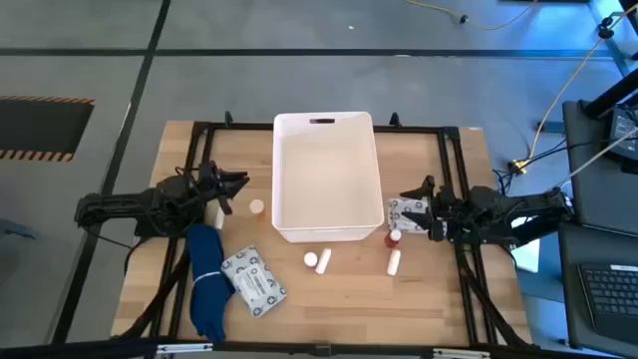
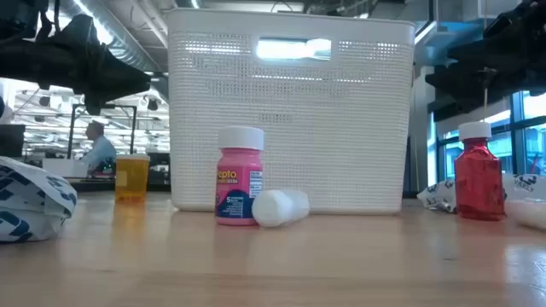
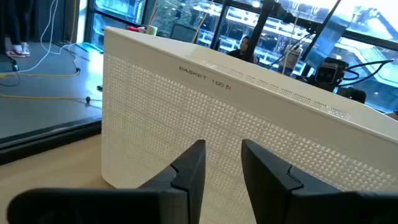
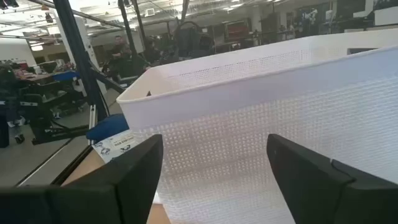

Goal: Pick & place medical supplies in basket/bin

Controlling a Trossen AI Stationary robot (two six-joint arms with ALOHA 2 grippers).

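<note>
The white bin [image 1: 326, 175] stands at the table's middle, its handle slot in the far short wall. My left gripper [image 1: 235, 187] hovers open by its left wall, my right gripper [image 1: 413, 204] open by its right wall; both wrist views face the mesh walls [image 3: 186, 118] [image 4: 261, 124]. Both hold nothing. An orange vial [image 1: 257, 207] and a white cylinder [image 1: 217, 212] stand near the left gripper. The red bottle [image 1: 395, 237] and a packet [image 1: 402, 211] sit below the right gripper. A pink bottle [image 2: 240, 175], white cylinders [image 1: 323, 261] [image 1: 394, 262] and a printed packet [image 1: 254, 279] lie nearer.
A blue cloth-like item [image 1: 206, 279] lies at the near left beside the packet. A dark frame [image 1: 454, 179] borders the table. Bare wood [image 1: 349, 299] runs along the near edge. People show in the room behind the table.
</note>
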